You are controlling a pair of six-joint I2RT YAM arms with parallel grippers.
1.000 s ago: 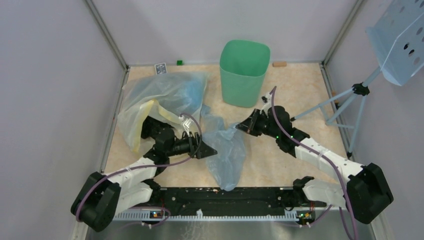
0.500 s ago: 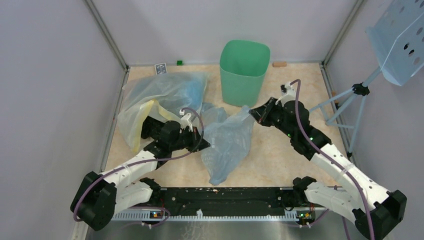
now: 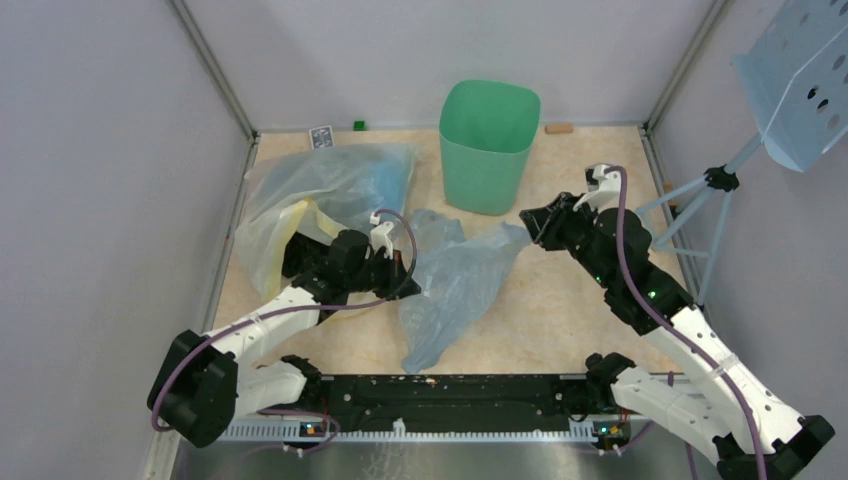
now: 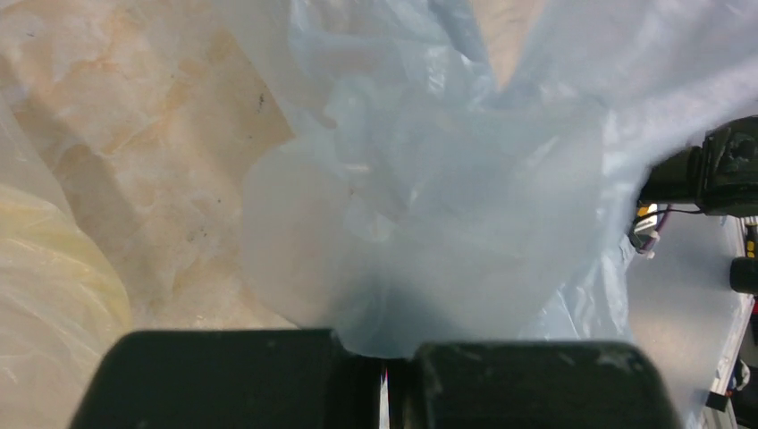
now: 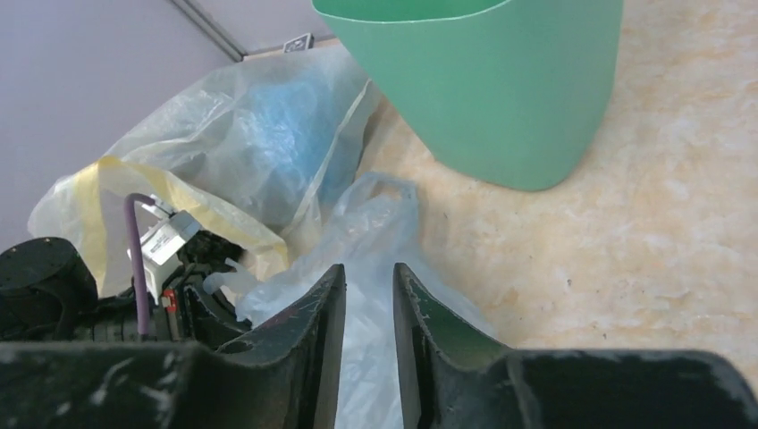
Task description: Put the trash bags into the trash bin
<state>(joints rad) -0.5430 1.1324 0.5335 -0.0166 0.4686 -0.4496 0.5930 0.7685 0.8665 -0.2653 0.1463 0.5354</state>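
Note:
The light-blue trash bag lies crumpled and stretched across the floor between both arms. My left gripper is shut on its left edge. In the left wrist view the plastic bunches out of the closed jaws of that gripper. My right gripper sits at the bag's far right corner, just in front of the mint-green trash bin. In the right wrist view this gripper has its jaws narrowly parted, with the bag showing in the gap. The bin stands upright beyond it.
A bigger clear bag with yellow tint lies at the back left, touching the left arm. A tripod carrying a perforated blue panel stands at the right wall. A small green cube and a wooden block sit by the back wall.
My left gripper closed on the bag and stayed near the same spot. The right arm swung back and right, dragging the bag's corner toward the bin, and its jaws have parted slightly.

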